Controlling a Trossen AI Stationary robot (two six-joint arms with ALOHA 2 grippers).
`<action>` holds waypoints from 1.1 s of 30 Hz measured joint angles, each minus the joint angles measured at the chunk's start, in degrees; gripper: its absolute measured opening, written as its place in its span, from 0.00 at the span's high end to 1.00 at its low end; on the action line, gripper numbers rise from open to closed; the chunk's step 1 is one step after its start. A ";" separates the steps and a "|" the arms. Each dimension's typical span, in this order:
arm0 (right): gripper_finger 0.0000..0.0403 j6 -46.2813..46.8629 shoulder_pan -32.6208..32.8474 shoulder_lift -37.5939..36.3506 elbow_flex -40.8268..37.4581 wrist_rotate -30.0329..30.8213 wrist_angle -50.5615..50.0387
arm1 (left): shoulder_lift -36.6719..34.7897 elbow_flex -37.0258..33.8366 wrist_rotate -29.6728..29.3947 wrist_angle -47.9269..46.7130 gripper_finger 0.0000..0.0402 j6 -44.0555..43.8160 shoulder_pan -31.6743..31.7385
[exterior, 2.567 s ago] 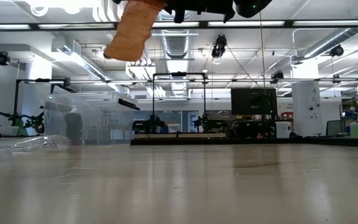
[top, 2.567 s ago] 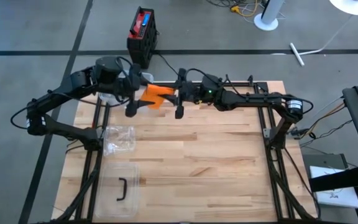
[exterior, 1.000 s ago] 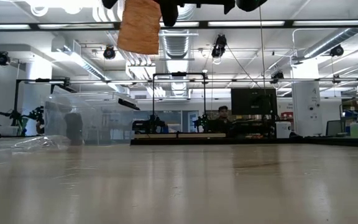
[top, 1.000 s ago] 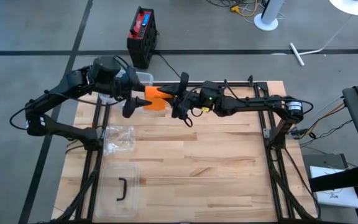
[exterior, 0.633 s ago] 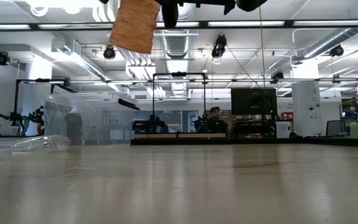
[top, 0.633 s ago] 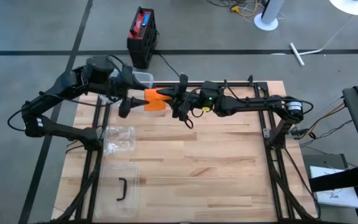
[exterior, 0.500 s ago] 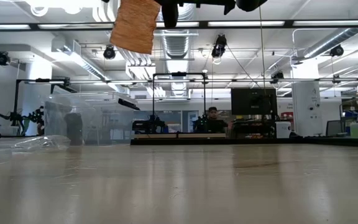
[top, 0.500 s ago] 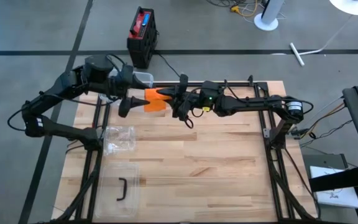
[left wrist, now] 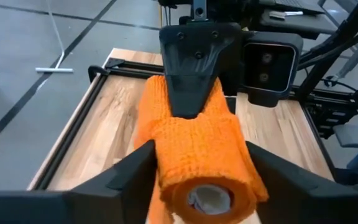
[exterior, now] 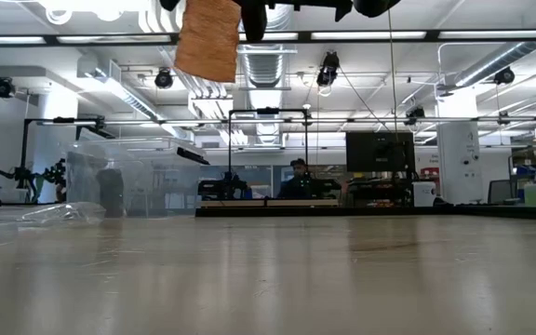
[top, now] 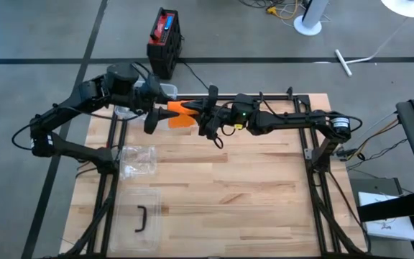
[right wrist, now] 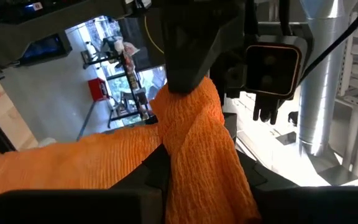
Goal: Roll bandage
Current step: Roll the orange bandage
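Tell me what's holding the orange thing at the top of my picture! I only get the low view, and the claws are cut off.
Observer: Both arms are. In the high view, the left claw and the right claw meet at the bandage from opposite sides.
Operator: Is it rolled up yet?
Observer: Partly. The left wrist view shows a roll with a hollow middle between the left claw's fingers, and a loose strip running on to the right claw.
Operator: Is there other stuff on the table?
Observer: Yes. From above, a clear tub with a dark handle sits on the left side of the table, with a crumpled plastic bag beside it.
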 joint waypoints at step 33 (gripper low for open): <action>0.30 67.95 -5.52 -4.38 0.02 -15.40 -8.78 | -2.42 -0.46 -7.19 -1.85 0.89 22.81 -1.09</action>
